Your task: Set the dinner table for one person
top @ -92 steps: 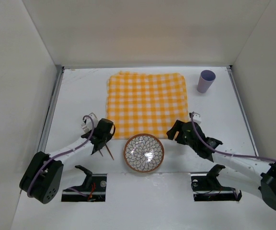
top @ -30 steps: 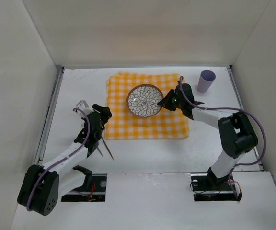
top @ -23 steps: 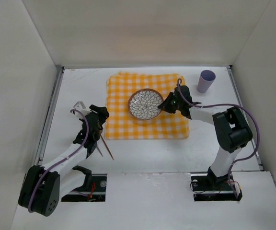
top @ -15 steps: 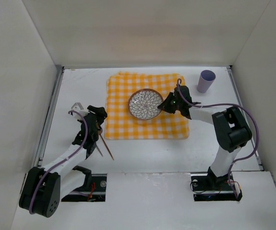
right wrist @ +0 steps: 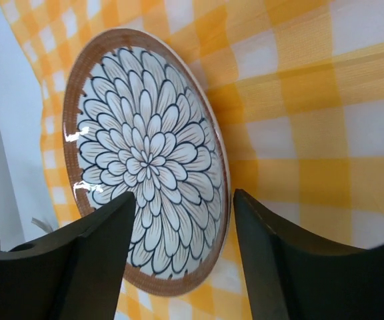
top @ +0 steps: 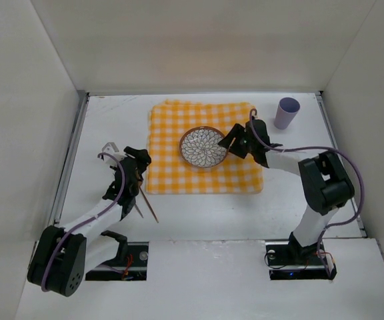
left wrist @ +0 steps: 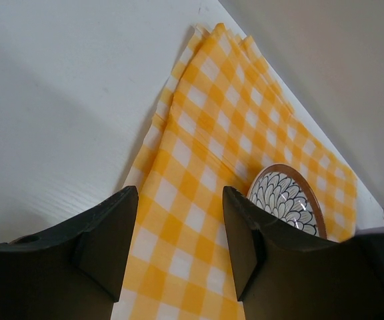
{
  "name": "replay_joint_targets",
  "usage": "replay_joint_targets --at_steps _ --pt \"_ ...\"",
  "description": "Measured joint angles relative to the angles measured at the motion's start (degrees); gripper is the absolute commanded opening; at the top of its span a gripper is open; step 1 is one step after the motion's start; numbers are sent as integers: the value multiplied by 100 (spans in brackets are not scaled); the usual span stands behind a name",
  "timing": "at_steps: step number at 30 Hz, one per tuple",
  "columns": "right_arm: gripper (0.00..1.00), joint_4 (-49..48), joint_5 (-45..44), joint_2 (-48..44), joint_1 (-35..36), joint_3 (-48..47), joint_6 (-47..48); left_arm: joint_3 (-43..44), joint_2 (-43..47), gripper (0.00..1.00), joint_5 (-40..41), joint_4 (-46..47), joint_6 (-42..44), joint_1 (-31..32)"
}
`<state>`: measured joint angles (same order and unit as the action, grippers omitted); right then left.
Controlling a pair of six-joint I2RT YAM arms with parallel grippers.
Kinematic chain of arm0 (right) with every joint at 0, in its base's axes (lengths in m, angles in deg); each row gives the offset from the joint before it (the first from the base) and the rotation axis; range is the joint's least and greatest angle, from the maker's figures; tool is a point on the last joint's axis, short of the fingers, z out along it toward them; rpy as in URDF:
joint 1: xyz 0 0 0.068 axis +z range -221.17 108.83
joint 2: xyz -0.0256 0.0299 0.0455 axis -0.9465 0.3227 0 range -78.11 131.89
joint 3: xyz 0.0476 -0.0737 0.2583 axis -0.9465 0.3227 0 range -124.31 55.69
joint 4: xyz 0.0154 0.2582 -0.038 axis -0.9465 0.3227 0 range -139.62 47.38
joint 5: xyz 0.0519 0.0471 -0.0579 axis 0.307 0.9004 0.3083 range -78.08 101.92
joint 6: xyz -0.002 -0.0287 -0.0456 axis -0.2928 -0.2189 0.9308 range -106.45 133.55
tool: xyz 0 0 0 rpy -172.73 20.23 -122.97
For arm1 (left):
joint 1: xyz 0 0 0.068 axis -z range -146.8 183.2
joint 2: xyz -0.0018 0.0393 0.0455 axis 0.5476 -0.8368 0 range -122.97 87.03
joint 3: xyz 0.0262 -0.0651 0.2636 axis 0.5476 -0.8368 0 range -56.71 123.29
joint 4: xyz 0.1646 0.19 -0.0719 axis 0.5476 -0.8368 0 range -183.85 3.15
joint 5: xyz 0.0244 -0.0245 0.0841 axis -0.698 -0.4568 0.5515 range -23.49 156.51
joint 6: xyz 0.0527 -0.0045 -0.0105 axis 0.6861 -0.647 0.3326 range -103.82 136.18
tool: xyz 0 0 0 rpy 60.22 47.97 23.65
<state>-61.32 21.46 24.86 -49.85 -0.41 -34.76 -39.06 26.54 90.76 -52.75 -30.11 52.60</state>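
White table (top: 199, 213), side rails (top: 71, 157) run near-to-far, long axis unclear, plate (top: 204, 147) on checked cloth (top: 179, 123), L gripper (left wrist: 179, 197) wide, empty, R gripper (right wrist: 184, 199) wide at plate rim.

From the left wrist I see the patterned plate (left wrist: 282, 199) only in part: a finger (left wrist: 245, 240) of the left gripper (left wrist: 179, 195) covers its near rim. In the top view the thin brown stick (top: 149, 204) is too small for me to name. The right wrist view cuts the checkered cloth (right wrist: 312, 133) off at its edges.

White dinner table (top: 112, 127), yellow checkered cloth (top: 179, 117), lilac cup (top: 287, 112), brown sticks (top: 149, 205)
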Motion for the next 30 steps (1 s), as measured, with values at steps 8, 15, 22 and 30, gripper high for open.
replay_joint_targets --at_steps 8,15,22,30 --pt "62 710 -957 -1596 -284 223 675 0 -131 51 22 52 9 118" --pt "16 1537 -2404 -1429 -1316 -1327 1515 0 -192 51 212 155 372 872" --pt "58 1996 -3305 -863 -2225 -2382 1987 9 -442 52 404 455 688 1244" --pt "55 2597 -3329 319 -2426 -3147 2188 9 -697 52 385 511 688 1268"
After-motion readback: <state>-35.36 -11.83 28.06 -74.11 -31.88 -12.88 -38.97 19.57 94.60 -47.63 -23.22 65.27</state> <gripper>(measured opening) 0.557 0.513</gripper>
